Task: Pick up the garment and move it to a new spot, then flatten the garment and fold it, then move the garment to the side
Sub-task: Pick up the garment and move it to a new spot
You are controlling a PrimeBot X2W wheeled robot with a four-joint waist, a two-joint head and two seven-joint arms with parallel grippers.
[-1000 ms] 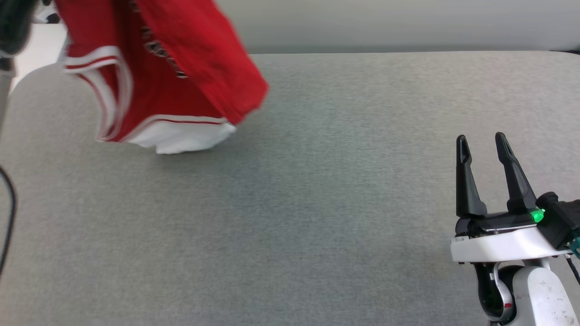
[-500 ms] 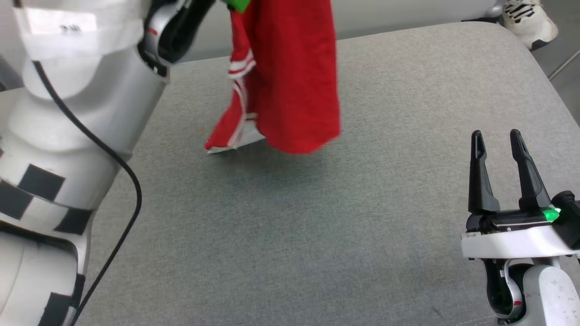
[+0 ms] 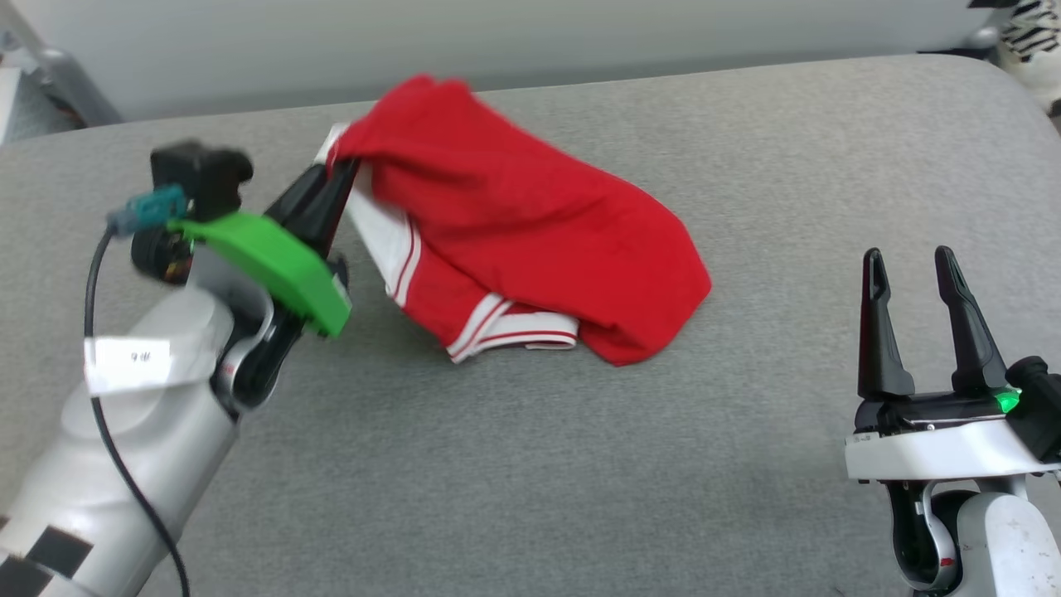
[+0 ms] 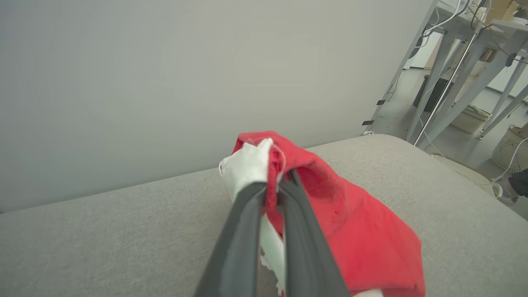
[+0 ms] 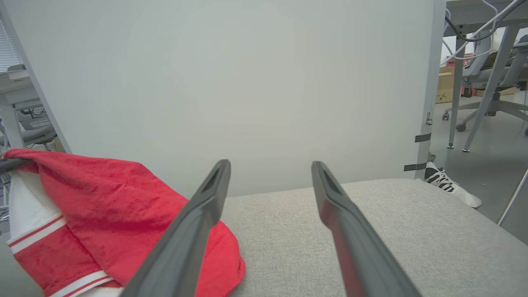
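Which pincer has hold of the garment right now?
The left pincer, shut on a bunched edge of the garment; the right pincer stands open, off to the side, touching nothing.

Padded surface (image 3: 580, 464): garment (image 3: 530, 249) heaped on it, 11 o'clock of centre. Left gripper (image 3: 340, 174) at the garment's 9 o'clock, pinching its edge. Right gripper (image 3: 908, 257) at 4 o'clock, well apart, above the surface. Shoe (image 3: 1028, 50) beyond the 2 o'clock corner.

Quick count: one garment (image 3: 530, 240), sitting toward the far edge of the one grey padded tabletop (image 3: 580, 481). Two grippers: left gripper (image 3: 338, 172) near the far left corner, right gripper (image 3: 908, 254) by the near right corner. One sneaker (image 5: 451, 187) past the far right corner.
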